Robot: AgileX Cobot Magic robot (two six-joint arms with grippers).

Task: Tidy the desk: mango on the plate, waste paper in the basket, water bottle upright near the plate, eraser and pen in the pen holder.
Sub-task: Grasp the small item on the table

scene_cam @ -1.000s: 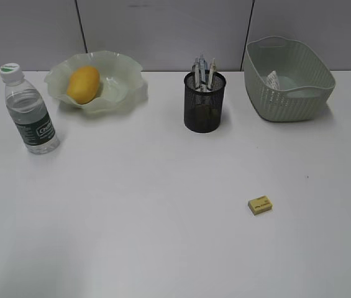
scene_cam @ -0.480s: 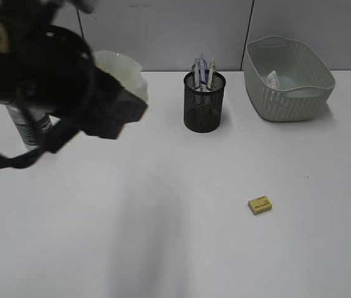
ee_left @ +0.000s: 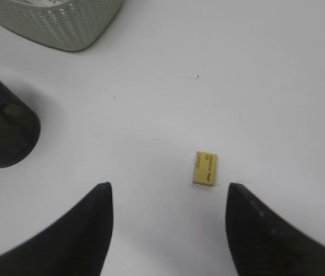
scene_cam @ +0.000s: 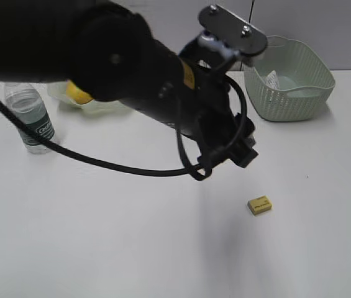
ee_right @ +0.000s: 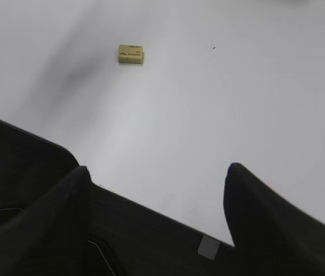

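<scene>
While your left gripper (ee_left: pixel 168 230) has swung from the desk's (scene_cam: pixel 100 248) left edge to mid-desk, jaws apart above the eraser (scene_cam: pixel 259 205) lying toward the right edge, right gripper (ee_right: pixel 156 218) spread, nothing held, grey wall panels behind.

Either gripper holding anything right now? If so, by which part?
Nothing is held. The left gripper stands open above the white desk, with the small yellow rectangular eraser lying untouched ahead of its fingertips. The right gripper is open and empty too.

An office-like setting: a white desk (scene_cam: pixel 100 236) against grey partition panels (scene_cam: pixel 324 25), pen holder (ee_left: pixel 1 135) aboard.
</scene>
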